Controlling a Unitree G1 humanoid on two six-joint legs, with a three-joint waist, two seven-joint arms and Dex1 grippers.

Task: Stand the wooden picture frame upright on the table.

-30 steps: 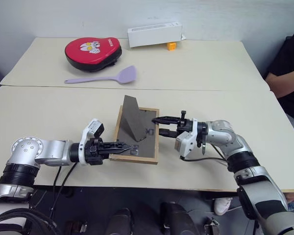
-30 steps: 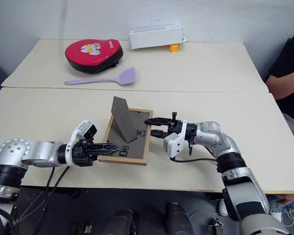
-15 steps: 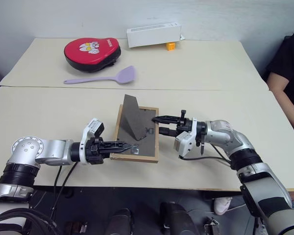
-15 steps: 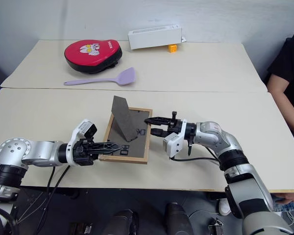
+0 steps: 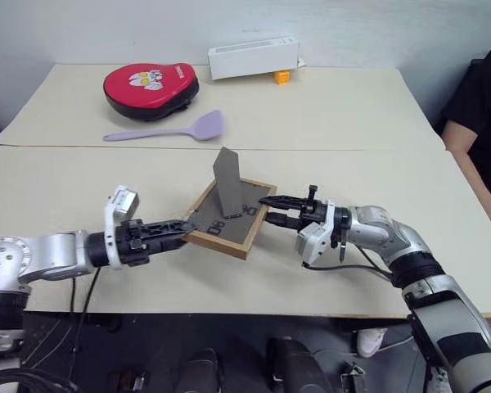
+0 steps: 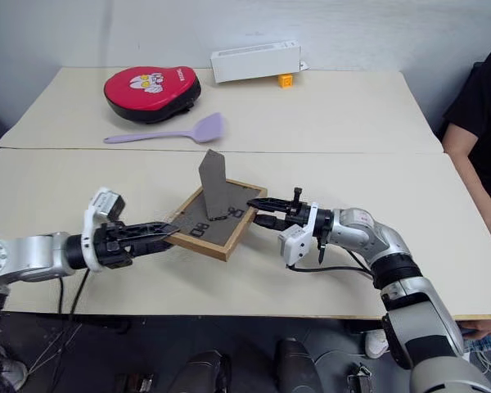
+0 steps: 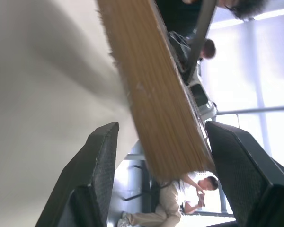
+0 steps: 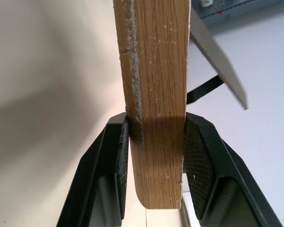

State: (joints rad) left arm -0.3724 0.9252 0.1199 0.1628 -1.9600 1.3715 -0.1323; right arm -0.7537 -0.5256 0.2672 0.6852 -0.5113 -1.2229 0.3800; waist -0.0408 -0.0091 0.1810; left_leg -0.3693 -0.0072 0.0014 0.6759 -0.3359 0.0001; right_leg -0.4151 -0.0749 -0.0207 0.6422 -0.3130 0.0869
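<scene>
I have the wooden picture frame (image 5: 227,219) back side up in the air above the near section of the desk (image 5: 327,106), its dark panel facing me and the fold-out stand (image 5: 227,192) sticking up from it. My right gripper (image 5: 268,210) is clamped on the frame's right edge: in the right wrist view both pads press flat against the wood (image 8: 154,104), one on each face. That edge looks raised off the desk (the whole frame is, its left side about as high as its right). My left gripper (image 5: 182,230) is at the frame's near-left corner with its fingers spread; in the left wrist view the wooden edge (image 7: 156,109) runs between the two fingers (image 7: 97,165) with a gap on the left side only, so it grips nothing. On the far section lie a red pad (image 5: 150,83), a lilac spatula (image 5: 168,130), a white box (image 5: 254,57) and a small orange block (image 5: 281,77). A person's arm (image 5: 473,135) shows at the right edge.
</scene>
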